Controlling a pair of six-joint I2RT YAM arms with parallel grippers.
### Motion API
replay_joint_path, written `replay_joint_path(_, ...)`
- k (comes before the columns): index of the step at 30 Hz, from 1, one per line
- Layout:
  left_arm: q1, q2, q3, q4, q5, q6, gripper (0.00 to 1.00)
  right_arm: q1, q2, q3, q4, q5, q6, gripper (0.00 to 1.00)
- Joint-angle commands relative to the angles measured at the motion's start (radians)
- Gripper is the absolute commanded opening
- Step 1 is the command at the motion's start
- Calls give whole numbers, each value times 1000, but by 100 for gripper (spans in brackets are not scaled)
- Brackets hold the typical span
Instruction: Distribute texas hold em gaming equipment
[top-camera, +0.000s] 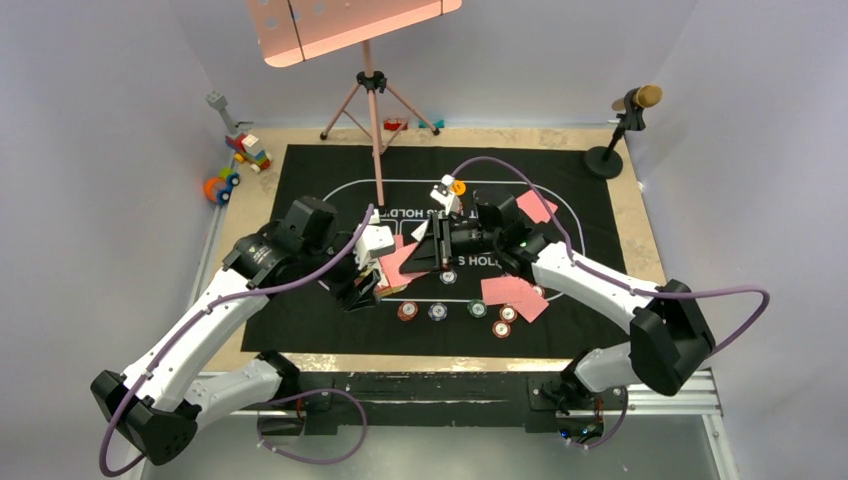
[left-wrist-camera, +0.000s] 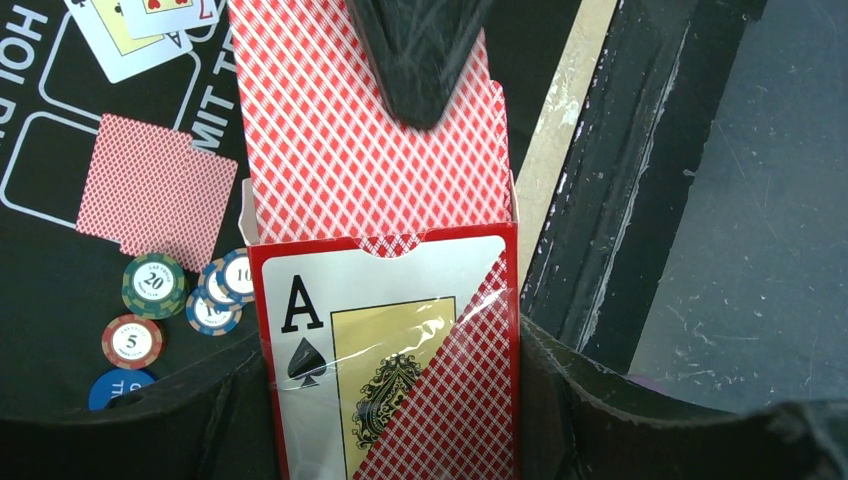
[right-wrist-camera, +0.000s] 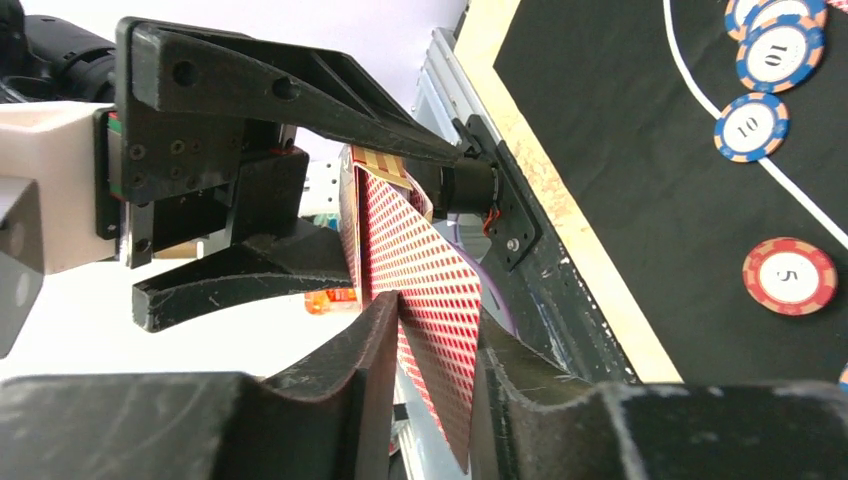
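Red-backed playing cards (left-wrist-camera: 330, 130) stand out of the open card box (left-wrist-camera: 390, 350). The box fills the lower centre of the left wrist view, with my left hand (left-wrist-camera: 395, 410) clamped on its two sides. My right hand (right-wrist-camera: 430, 345) meets the cards from the far end, and in the right wrist view its fingers are still closing around the cards.

Risks, in my judgement:
- The pinch may drag several cards out together, since they lie packed.
- The box wears glossy film, so a hard pull could slide it out of the left hand.
- The box hangs over the middle of the surface (left-wrist-camera: 560, 130), so loose cards could fall onto the felt mat (left-wrist-camera: 40, 290).

Not established:
- I cannot count the cards between the right fingers.
- A right finger covers the cards' top edge in the left wrist view.
- The box bottom is cut off.
- A blue disc (left-wrist-camera: 115, 385) near the poker chips (left-wrist-camera: 152, 285) at lower left is partly hidden.
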Motion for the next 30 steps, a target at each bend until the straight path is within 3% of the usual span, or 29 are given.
replay_joint_path(1,5,-15,36,51,32,-17,36,-41,-49,12,-42,6,-35,28)
replay_joint_path(14,7,-31,17,52,41,-25,36,-113,-101,31,-132,3,-87,20)
replay_joint_path(21,9,-46,-1,51,40,-24,35,-182,-132,50,-160,-2,-100,0)
replay_joint_path(30,11,-57,-1,46,41,-21,35,-267,-26,46,-179,74,-163,0)
